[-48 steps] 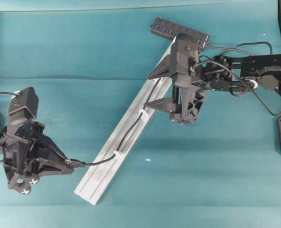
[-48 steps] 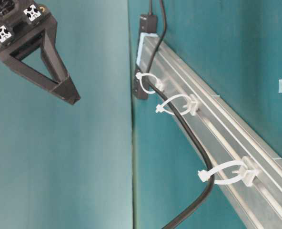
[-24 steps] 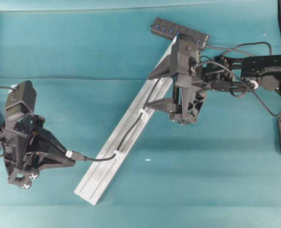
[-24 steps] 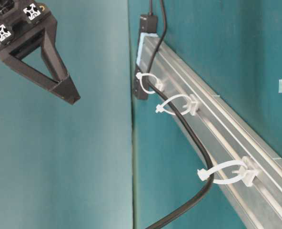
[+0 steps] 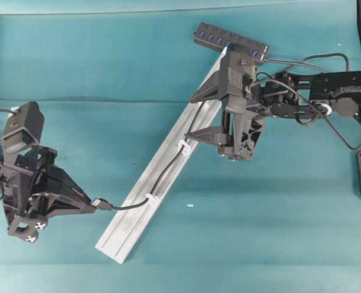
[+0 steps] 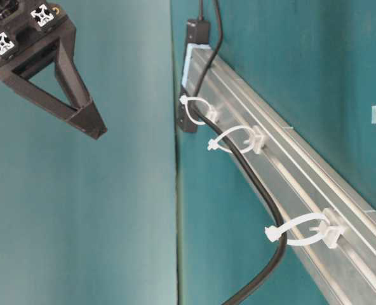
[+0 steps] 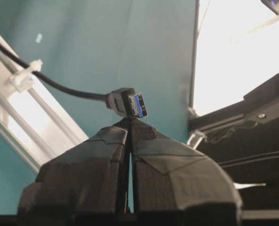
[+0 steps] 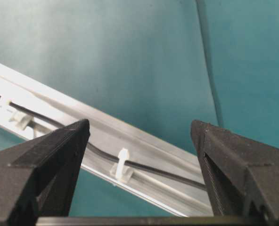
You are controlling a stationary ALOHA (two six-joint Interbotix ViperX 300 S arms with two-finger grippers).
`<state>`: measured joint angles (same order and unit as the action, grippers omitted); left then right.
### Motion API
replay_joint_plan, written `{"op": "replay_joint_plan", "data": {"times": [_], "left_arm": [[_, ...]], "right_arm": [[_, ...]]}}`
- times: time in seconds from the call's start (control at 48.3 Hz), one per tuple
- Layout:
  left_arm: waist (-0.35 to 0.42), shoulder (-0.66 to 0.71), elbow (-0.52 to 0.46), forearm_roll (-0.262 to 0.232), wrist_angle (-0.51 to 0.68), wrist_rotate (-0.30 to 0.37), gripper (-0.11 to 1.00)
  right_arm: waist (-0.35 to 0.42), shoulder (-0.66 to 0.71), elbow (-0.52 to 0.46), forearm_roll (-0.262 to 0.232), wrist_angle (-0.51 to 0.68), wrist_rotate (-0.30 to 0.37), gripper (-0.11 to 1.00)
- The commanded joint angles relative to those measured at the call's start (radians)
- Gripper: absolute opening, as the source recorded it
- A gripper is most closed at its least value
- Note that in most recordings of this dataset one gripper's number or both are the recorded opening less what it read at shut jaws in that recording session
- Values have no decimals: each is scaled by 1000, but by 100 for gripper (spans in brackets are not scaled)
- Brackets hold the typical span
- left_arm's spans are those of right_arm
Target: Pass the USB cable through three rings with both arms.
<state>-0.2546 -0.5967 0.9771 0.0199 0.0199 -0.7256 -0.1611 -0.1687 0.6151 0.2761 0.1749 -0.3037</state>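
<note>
Cable (image 6: 262, 194) runs through all three rings (image 6: 302, 231), threading looks done; plug (image 7: 128, 103) sits at tips of the closed left hand (image 5: 94, 206), pinch unclear; right hand (image 5: 200, 114) wide, empty, over the rail (image 5: 138, 213).

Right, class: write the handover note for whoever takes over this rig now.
Left gripper: shut; the USB plug sits at its tips, with no clear pinch.
Right gripper: open, above the rail, holding nothing.
USB cable: runs along the rail through all three rings.
Done: threading.
Left: probably check the plug, then back both grippers off.
</note>
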Motion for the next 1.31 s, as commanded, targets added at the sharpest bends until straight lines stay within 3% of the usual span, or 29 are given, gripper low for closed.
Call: {"op": "replay_joint_plan", "data": {"times": [0.0,0.228,0.414,0.497,0.684,0.746,0.912,1.181,1.284], "left_arm": [[5,-20,-23,3,-6,0,-2],[37,-52,-28,3,-14,-2,-1],[71,-123,-32,3,-26,3,10],[77,-161,-23,3,-21,5,26],[77,-204,-17,3,-21,34,75],[77,-210,-15,3,-21,52,85],[77,-207,-15,3,-21,146,82],[78,-212,-14,3,-28,419,82],[94,-227,-12,3,-29,486,82]], "right_arm": [[3,-5,-6,2,-8,8,88],[2,-5,-6,2,-8,9,88],[2,-5,-6,3,-9,9,88],[2,-5,-6,2,-8,9,88],[2,-9,-8,2,-8,8,88],[2,-17,-11,3,-8,5,88],[8,-72,-5,2,-8,6,88],[32,-169,31,2,-9,8,88],[57,-199,46,2,-11,11,88]]}}
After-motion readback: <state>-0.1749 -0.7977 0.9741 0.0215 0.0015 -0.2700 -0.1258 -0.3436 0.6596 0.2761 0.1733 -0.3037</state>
